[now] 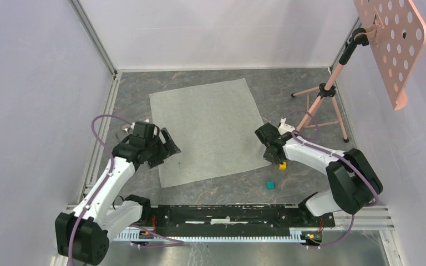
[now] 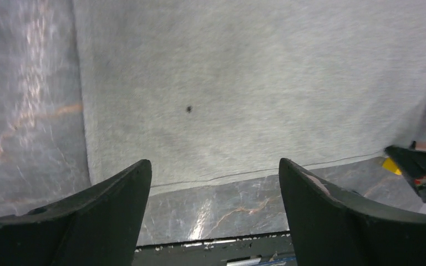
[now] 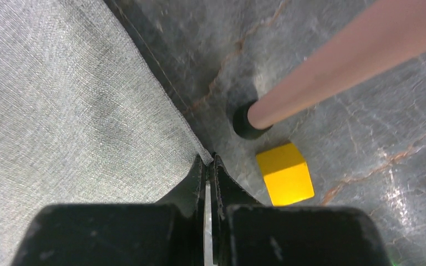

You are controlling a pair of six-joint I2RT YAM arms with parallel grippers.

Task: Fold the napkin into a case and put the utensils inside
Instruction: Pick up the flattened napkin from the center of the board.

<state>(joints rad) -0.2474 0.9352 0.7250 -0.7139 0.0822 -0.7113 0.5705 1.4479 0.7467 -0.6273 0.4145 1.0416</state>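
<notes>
Lying flat and unfolded, the napkin (image 1: 208,130) is covering the middle of the table (image 1: 288,88) in the top view. The left gripper (image 1: 166,145) is hovering at the cloth's 8 o'clock edge with its jaws spread wide. The right gripper (image 1: 270,158) is sitting at the 4 o'clock corner, with a yellow cube (image 1: 282,165) just beside it and a teal cube (image 1: 270,185) lying at 6 o'clock from that. A pink tripod (image 1: 324,91) is standing at 2 o'clock from the napkin.

On the left wrist camera, the left gripper (image 2: 215,165) is standing apart and holding nothing, and the napkin (image 2: 244,83) is filling the upper picture, its near hem running between the fingers.

On the right wrist camera, the right gripper (image 3: 208,166) is pressing its fingers together right at the napkin's (image 3: 72,111) corner; whether it is nipping cloth I cannot tell. The yellow cube (image 3: 285,173) is resting at 3 o'clock, and a tripod foot (image 3: 244,122) at 1 o'clock.
</notes>
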